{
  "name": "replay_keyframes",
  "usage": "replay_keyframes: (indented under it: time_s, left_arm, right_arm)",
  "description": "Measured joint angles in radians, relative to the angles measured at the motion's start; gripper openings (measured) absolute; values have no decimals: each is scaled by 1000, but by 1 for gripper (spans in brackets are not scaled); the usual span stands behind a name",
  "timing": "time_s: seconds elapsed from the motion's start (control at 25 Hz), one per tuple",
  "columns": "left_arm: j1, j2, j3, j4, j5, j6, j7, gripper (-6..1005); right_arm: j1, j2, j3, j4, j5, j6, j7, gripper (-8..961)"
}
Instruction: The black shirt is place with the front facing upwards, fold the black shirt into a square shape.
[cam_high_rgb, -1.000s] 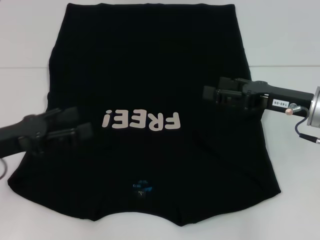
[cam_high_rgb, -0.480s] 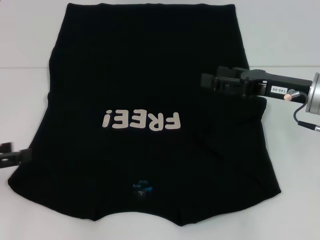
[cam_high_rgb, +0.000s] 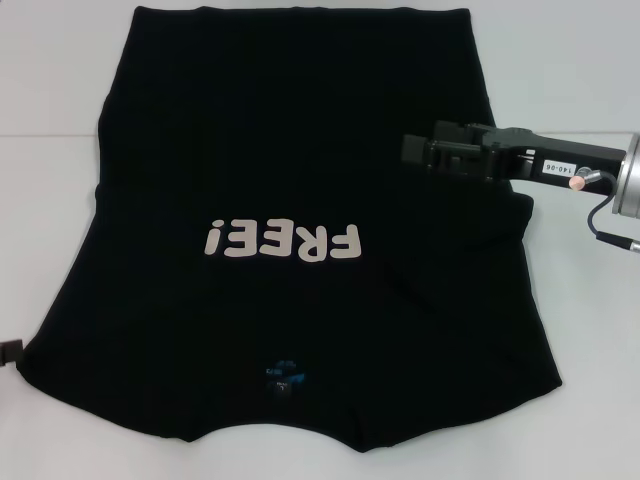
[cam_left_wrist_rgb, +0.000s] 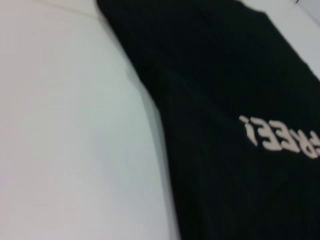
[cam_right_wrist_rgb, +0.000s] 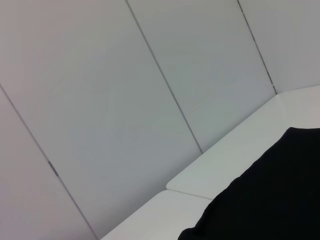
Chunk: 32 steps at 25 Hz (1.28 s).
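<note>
The black shirt (cam_high_rgb: 300, 130) lies flat on the white table (cam_high_rgb: 570, 60), hem at the far side and collar toward me, its sides spread out. White "FREE!" lettering (cam_high_rgb: 280, 240) faces up, with the small blue neck label (cam_high_rgb: 283, 376) near the collar. My right gripper (cam_high_rgb: 408, 150) hovers over the shirt's right part, pointing left and holding no fabric. Only a sliver of my left gripper (cam_high_rgb: 8, 352) shows at the left edge, beside the shirt's near left corner. The left wrist view shows the shirt (cam_left_wrist_rgb: 225, 75) and its lettering (cam_left_wrist_rgb: 280, 137); the right wrist view shows a shirt corner (cam_right_wrist_rgb: 270, 200).
White tabletop (cam_left_wrist_rgb: 75, 125) surrounds the shirt on the left, right and far sides. A seam between table panels runs across at mid depth (cam_high_rgb: 50, 133). Pale wall panels (cam_right_wrist_rgb: 125, 100) stand behind the table. A cable (cam_high_rgb: 605, 235) hangs from the right arm.
My left arm has drawn back off the shirt to the left edge of the head view. The right gripper has shifted slightly toward the far side. The shirt has not moved.
</note>
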Motion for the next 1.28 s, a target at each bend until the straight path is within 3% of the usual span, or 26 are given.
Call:
replay_keyframes:
  time_s: [0.44, 1.28]
  left_arm:
    - [-46, -7, 16, -56, 63, -75, -21, 948]
    - [-84, -9, 82, -76, 106, -54, -21, 944]
  right_arm:
    - [4, -7, -1, -1, 1, -8, 12, 944]
    - [-3, -7, 3, -1, 3, -10, 12, 944]
